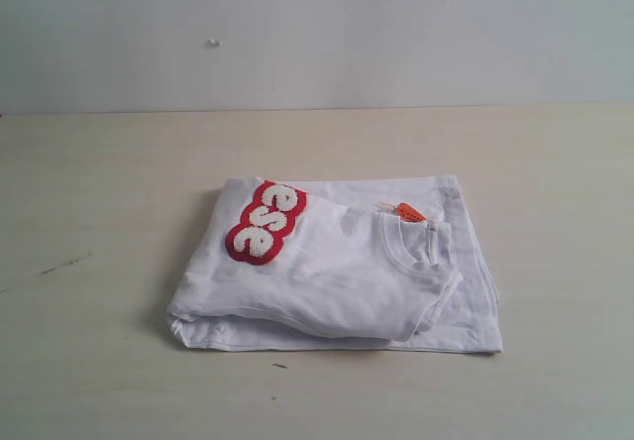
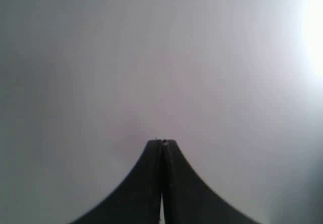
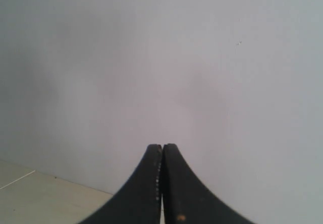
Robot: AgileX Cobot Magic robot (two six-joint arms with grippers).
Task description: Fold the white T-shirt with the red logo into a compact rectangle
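Observation:
The white T-shirt [image 1: 337, 272] lies folded into a thick, roughly rectangular bundle in the middle of the table in the exterior view. Part of the red logo [image 1: 264, 222] shows on its upper left, with its ribbed neck and orange neck tag [image 1: 409, 212] on the upper right. Neither arm appears in the exterior view. My left gripper [image 2: 161, 142] is shut with nothing between its black fingers and faces a plain pale wall. In the right wrist view my right gripper [image 3: 162, 146] is likewise shut and empty, pointing at the wall, away from the shirt.
The pale wooden table [image 1: 99, 361] stretches around the shirt on all sides. A light grey wall [image 1: 317, 34] rises behind it. A strip of the table [image 3: 35, 196] shows low in the right wrist view.

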